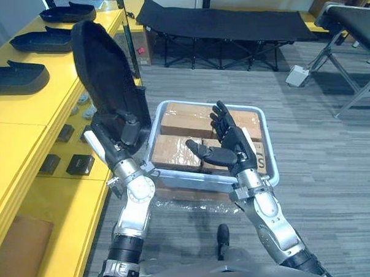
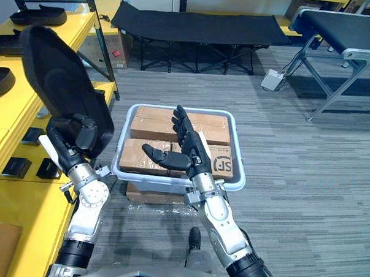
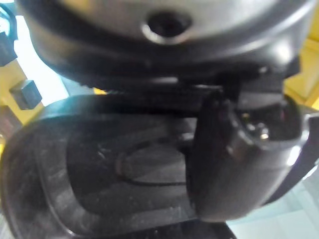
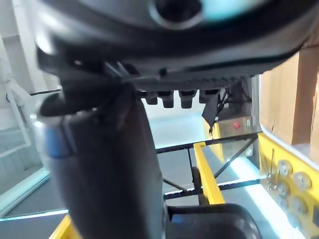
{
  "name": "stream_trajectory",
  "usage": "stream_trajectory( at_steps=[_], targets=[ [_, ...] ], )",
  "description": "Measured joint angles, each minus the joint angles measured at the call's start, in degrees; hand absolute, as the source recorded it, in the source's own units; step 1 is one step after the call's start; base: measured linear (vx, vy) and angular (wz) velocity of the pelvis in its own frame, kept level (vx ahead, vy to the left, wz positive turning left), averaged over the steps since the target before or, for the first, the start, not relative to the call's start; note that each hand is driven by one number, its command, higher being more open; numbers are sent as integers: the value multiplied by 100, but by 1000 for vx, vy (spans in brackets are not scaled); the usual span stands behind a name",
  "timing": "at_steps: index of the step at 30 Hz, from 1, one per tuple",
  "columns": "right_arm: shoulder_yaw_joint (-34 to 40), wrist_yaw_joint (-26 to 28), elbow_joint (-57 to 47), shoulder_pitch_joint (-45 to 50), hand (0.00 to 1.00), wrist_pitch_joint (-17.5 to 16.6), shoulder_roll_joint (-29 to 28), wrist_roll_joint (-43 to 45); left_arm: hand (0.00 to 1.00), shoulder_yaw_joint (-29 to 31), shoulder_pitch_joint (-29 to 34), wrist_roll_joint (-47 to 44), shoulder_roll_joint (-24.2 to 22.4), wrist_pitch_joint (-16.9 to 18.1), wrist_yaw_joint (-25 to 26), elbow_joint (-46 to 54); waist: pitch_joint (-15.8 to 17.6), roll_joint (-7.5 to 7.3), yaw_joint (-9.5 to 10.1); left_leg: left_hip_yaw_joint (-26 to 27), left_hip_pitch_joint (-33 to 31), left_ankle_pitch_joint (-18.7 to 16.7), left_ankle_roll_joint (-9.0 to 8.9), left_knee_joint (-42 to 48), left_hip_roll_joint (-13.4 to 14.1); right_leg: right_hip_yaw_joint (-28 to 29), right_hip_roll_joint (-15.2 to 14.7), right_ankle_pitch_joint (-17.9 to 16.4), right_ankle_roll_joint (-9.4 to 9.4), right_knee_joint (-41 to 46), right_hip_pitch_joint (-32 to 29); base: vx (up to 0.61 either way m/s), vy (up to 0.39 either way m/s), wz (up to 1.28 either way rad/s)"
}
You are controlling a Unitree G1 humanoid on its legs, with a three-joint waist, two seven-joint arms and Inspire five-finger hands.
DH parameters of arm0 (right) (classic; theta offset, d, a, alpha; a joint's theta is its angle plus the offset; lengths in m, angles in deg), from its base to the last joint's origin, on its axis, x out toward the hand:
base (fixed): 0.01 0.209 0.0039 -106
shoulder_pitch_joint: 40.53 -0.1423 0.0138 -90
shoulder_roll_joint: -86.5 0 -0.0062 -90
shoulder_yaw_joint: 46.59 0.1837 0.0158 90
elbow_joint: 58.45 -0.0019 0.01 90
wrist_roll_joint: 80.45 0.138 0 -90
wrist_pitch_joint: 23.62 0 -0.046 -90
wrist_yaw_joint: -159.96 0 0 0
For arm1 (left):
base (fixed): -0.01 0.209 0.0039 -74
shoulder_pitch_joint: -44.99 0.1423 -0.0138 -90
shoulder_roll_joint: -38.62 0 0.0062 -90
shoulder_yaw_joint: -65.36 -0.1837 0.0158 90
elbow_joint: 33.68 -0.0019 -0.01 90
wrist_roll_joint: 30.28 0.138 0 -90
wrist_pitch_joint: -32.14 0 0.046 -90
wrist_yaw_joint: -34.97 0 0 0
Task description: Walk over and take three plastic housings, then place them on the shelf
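The yellow shelf (image 1: 24, 109) runs down the robot's left side and takes up most of the room there. Across the floor stands a black folding cot (image 1: 229, 23). Right in front of the robot sits a grey bin (image 1: 196, 102) packed with cardboard boxes (image 1: 181, 123).

The housing in play (image 1: 105, 68) is in the left hand (image 1: 120, 132), gripped at its lower end. It stands nearly upright, its long axis running up and away from the robot, just beside the shelf's edge. Three more housings (image 1: 16, 75) lie flat in a row on the shelf's top level, each lying roughly across it. That is what the next move turns on, I'd say. The shelf lies to the left of the held piece, the left arm is much the nearer one, and the part must tip from standing to lying as it goes across.

The right hand (image 1: 231, 142) hovers over the bin, fingers straight and spread, thumb out, holding nothing.

Small dark parts (image 1: 80, 164) lie on the shelf's lower level.

The left wrist view adds what the head cameras can't: the thumb hooked over the housing's rim, and its hollow inside (image 3: 124, 164).
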Motion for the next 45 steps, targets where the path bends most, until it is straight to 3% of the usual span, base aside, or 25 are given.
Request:
stream_trajectory(
  at_steps=[2,4,10,18,21,26,33,37,45],
  targets=[
    [258,220,-135,235,100,1,-4,-3,0,153,39,-329,16,385,-247,0,-33,-6,-20,28,7,-43,25,11,-5,17,-4,-20,13,-2,4,-30,10,-8],
    [500,115,-133,356,100,31,-26,-56,0,248,116,-693,12,688,-521,54,-68,28,-21,48,4,-56,49,0,-5,23,-2,-72,15,-3,-18,-32,-6,-5],
    [1281,-848,427,435,100,284,-116,-282,0,308,941,-1148,-112,824,-1285,866,-255,312,-63,89,-2,-27,4,-35,2,30,13,-61,16,-2,-71,-4,-3,-1],
    [1393,-915,645,388,100,292,-318,-240,0,734,1345,-1576,-128,811,-1975,1440,-272,363,34,-164,-47,-29,59,-23,4,-235,-30,-103,-1,-22,89,-11,-1,16],
    [1118,-913,672,171,100,319,-313,-307,0,1085,1565,-1583,-123,753,-2193,1748,-272,375,229,-483,-234,41,78,-21,-13,-543,-88,-168,-31,-32,131,-21,-9,50],
    [635,-826,1100,-428,100,427,-303,-355,0,1760,2075,-1835,-191,718,-2337,2159,-291,432,746,-1071,-444,164,87,-37,-49,-1114,-163,-205,16,-24,336,20,-10,55],
    [349,-843,1376,-1077,100,528,-343,-363,0,2147,2645,-2421,-475,724,-2563,2258,-301,406,1182,-1620,-605,276,126,-78,-178,-1678,-288,-274,72,-32,599,-6,14,43],
    [315,-895,1387,-1220,100,529,-346,-546,0,2129,2692,-2481,-477,724,-2810,2275,-312,362,1252,-1644,-601,300,141,-115,-175,-1724,-291,-356,59,-33,610,-17,10,4],
    [307,-532,1395,-1207,100,538,-123,-538,0,1848,2685,-2472,-467,721,-3099,2275,-273,398,1097,-1665,-728,245,179,105,-156,-1771,-268,-342,25,-1,645,4,10,3]
  ],
)
